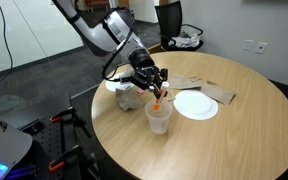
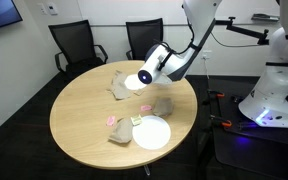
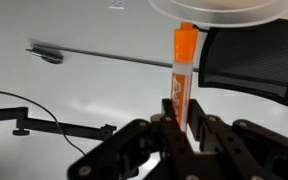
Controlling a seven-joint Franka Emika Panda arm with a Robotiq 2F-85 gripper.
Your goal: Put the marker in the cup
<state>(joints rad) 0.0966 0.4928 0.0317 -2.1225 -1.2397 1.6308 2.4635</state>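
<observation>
Robot arm's jaws pinching the orange marker upright over the mouth of the clear cup on the round tabletop (white plate to its right), so the next move is likely to lower slightly and let go.

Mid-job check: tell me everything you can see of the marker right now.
The marker is a thin orange-red pen, plastic by its look, with a brighter orange end and a paler printed band nearer the hand, which is shut on its other end. In an exterior view the marker hangs nearly upright, free end down at the mouth of the clear cup. Whether it touches the rim cannot be told.
</observation>
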